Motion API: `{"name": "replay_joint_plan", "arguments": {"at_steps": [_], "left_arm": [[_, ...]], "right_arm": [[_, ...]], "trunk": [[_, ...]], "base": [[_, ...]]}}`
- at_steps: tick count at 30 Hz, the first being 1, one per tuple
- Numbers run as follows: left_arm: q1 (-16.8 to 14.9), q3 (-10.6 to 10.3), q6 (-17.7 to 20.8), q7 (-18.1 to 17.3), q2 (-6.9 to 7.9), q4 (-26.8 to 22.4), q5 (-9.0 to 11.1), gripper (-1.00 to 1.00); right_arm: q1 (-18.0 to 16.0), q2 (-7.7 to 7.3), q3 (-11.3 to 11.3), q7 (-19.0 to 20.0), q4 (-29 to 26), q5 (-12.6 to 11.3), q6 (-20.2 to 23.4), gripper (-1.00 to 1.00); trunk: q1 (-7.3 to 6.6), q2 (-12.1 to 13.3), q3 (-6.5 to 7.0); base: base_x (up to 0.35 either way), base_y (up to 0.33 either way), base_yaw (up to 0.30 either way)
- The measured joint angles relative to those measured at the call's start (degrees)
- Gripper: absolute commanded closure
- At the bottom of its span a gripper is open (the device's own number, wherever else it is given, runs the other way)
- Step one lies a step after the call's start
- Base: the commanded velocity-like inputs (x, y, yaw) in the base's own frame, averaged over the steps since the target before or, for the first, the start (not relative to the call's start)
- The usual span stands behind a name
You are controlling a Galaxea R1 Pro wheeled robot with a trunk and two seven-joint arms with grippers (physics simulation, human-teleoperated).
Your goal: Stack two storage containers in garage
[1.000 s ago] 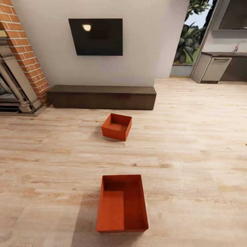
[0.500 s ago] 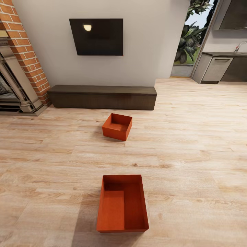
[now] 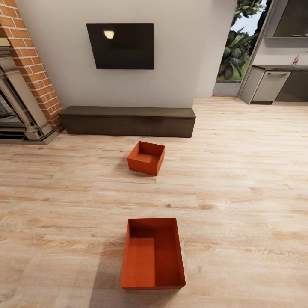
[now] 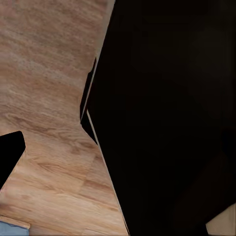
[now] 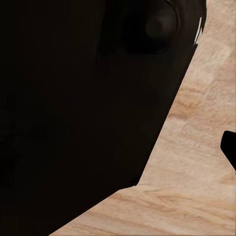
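Observation:
Two orange-red storage containers stand open and empty on the light wood plank floor [image 3: 239, 179] of the living room. The nearer container [image 3: 152, 254] lies lengthwise close in front of me. The farther container [image 3: 146, 158] sits a little turned, just before the long dark bench [image 3: 128, 121]. In the left wrist view a dark finger tip [image 4: 10, 155] pokes in at the edge, beside my own dark body [image 4: 167, 113]. In the right wrist view a dark tip [image 5: 230, 150] shows over the wood floor. How either gripper's jaws stand is hidden.
A black TV [image 3: 120, 45] hangs on the white wall above the bench. The red brick fireplace [image 3: 30, 72] stands at the left. At the right, a doorway leads toward grey kitchen cabinets [image 3: 270, 85] and plants [image 3: 234, 47]. Wood floor stretches wide around both containers.
The head view has shifted by a hair since a second ago. Both containers stay where they were.

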Motion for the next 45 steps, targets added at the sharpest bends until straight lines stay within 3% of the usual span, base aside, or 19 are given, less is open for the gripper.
{"name": "replay_joint_plan", "arguments": {"at_steps": [1,4,7,8,10,11,12,14,16,17,19,20,21,24,27,34,45], "left_arm": [[0.00,0.01,0.21,0.05,0.37,-1.83,0.00,-1.00],[-0.05,0.17,3.28,0.10,3.26,-15.94,0.20,-1.00],[-0.13,0.21,8.39,0.49,4.38,-25.25,0.12,-1.00],[-0.63,0.28,14.06,1.62,4.76,-31.11,-0.14,-1.00],[-2.39,0.27,17.57,2.99,4.83,-34.48,-0.35,-1.00],[-6.14,0.27,20.25,4.48,4.80,-35.29,-0.31,-1.00],[-11.57,0.22,21.00,4.92,4.79,-34.50,-0.30,-1.00],[-17.25,0.07,21.73,5.39,4.64,-30.87,-0.47,-1.00],[-23.12,-0.11,21.97,5.52,4.07,-26.43,-0.83,-1.00],[-29.90,-0.27,21.69,5.62,2.36,-19.32,-1.53,-1.00],[-34.07,-0.39,20.94,5.73,-0.44,-13.39,-3.70,-1.00],[-35.09,-0.53,20.24,5.70,-1.61,-11.48,-5.87,-1.00],[-35.46,-0.58,19.76,5.72,-2.09,-10.70,-7.25,-1.00],[-36.44,-0.55,17.17,5.81,-3.26,-8.63,-13.99,-1.00],[-36.84,-0.32,15.49,5.93,-3.54,-7.98,-17.32,-1.00],[-36.98,-0.15,14.80,5.97,-3.66,-8.67,-18.50,-1.00],[-36.98,-0.21,14.82,5.97,-3.66,-8.84,-18.58,-1.00]], "right_arm": [[-0.31,0.08,-0.12,-0.45,-1.97,-0.10,0.02,-1.00],[-1.45,1.33,-0.37,-3.85,-10.91,-0.28,1.73,-1.00],[-3.05,2.57,-0.53,-8.58,-18.38,-0.34,5.79,-1.00],[-5.67,4.39,-0.60,-11.69,-21.09,-0.60,9.10,-1.00],[-10.13,6.19,-0.65,-13.11,-23.65,-0.60,10.82,-1.00],[-14.25,7.68,-2.22,-14.04,-22.00,-0.85,11.87,-1.00],[-19.74,8.16,-3.86,-14.32,-20.15,-0.71,12.14,-1.00],[-24.70,8.56,-8.04,-14.58,-15.82,-0.97,12.00,-1.00],[-27.62,8.48,-10.97,-14.66,-13.46,-1.13,11.67,-1.00],[-29.36,8.35,-13.32,-14.71,-11.74,-1.20,10.62,-1.00],[-30.12,8.34,-14.34,-14.75,-10.72,-1.10,8.80,-1.00],[-30.30,8.33,-14.43,-14.77,-10.46,-0.93,7.99,-1.00],[-30.36,8.31,-14.46,-14.78,-10.37,-0.86,7.67,-1.00],[-30.53,8.09,-14.54,-14.68,-10.17,-0.65,6.73,-1.00],[-30.59,7.88,-14.63,-14.56,-10.00,-0.67,6.83,-1.00],[-30.61,7.89,-14.85,-14.29,-6.02,-1.19,6.83,-1.00],[-30.61,7.83,-14.86,-14.24,-5.89,-0.79,6.54,-1.00]], "trunk": [[0.00,0.00,0.01],[0.00,0.00,0.02],[0.00,0.00,0.01],[0.00,0.01,0.00],[0.00,0.01,0.02],[0.00,0.01,-0.01],[0.00,0.01,0.03],[0.00,0.01,0.02],[0.00,0.01,0.02],[0.00,0.01,0.02],[0.00,0.01,0.01],[0.00,0.01,0.01],[0.00,0.01,0.01],[0.00,0.00,0.01],[0.00,0.00,0.01],[0.00,0.00,-0.40],[0.00,0.00,-1.41]], "base": [[0.000,0.000,0.000],[0.000,0.000,0.000],[0.000,0.000,0.000],[0.000,0.000,0.000],[0.000,0.000,0.000],[0.000,0.000,0.000],[0.000,0.000,0.000],[0.000,0.000,0.000],[0.000,0.000,0.000],[0.000,0.000,0.000],[0.000,0.000,0.000],[0.000,0.000,0.000],[0.000,0.000,0.000],[0.000,0.000,0.000],[0.000,0.000,0.000],[0.000,0.000,0.000],[0.000,0.000,0.011]]}}
